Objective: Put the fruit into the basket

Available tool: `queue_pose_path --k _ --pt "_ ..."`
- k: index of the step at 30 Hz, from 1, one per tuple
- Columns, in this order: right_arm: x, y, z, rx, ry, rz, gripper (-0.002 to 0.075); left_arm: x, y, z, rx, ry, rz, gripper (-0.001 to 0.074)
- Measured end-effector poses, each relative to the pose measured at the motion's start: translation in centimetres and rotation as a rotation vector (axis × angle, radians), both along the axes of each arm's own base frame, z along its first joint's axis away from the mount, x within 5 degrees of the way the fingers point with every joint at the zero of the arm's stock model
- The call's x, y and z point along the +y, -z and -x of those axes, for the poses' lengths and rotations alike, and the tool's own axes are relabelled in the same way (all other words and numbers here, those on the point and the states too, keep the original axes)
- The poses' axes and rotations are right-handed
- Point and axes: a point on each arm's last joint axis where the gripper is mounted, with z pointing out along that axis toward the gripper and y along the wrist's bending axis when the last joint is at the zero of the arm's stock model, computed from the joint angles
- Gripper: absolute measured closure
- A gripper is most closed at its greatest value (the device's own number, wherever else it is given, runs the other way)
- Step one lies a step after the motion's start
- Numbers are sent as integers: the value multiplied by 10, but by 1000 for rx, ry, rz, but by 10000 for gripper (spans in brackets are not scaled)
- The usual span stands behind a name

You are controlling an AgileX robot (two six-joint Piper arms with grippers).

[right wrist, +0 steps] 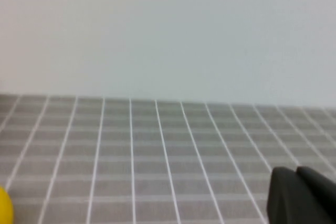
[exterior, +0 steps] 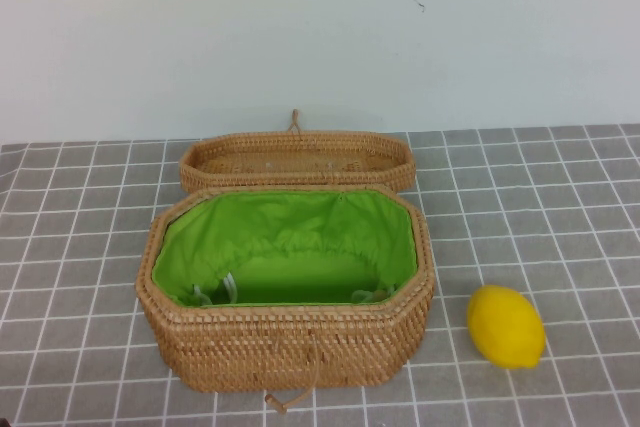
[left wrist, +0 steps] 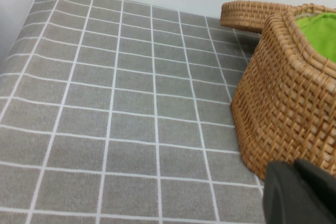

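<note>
The left claw (left wrist: 302,192) shows only as a dark tip in the corner of the left wrist view, low over the grey checked cloth and just beside the woven outer wall of the basket (left wrist: 286,103); whether it is wide or narrow cannot be told from that sliver. The right claw (right wrist: 302,195) likewise shows only as a dark tip in the right wrist view, above the checked cloth with the pale wall behind it, and its opening cannot be told either. Neither claw appears in the high view, and neither is seen holding anything.

Inward from the right claw, a sliver of the lemon (right wrist: 4,208) sits at the very edge of that wrist view. In the high view the lemon (exterior: 506,325) lies on the tabletop (exterior: 560,197) near the near edge, toward the right side — close to the basket's right end but apart from it, and not inside it.

The basket (exterior: 285,342) stands near the middle of the near edge, open, its green fabric lining (exterior: 290,247) bare, and a cord loop (exterior: 290,399) hangs at its near wall. Just behind it, toward the far edge, lies the shallow woven lid (exterior: 297,159) — right against the basket's far rim.
</note>
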Motion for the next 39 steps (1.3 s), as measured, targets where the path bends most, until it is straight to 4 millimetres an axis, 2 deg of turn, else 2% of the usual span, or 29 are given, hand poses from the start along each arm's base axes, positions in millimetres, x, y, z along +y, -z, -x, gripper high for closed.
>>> queue_pose_path --k 4,9,20,26,30,35,39 --pt "-2 10 2 108 30 -16 729 0 0 0 0 0 0 734" --pt "-2 7 1 73 21 -3 729 0 0 0 0 0 0 734" --pt "5 -17 0 -183 -56 117 729 0 0 0 0 0 0 738" --pt "15 -45 7 -511 -177 -63 729 0 0 0 0 0 0 734" --pt "20 -59 15 -675 -240 -50 729 0 0 0 2 0 0 738" --pt "20 -67 17 -698 -252 -86 729 0 0 0 2 0 0 734" --pt "19 -87 23 -738 -266 -154 729 0 0 0 2 0 0 734"
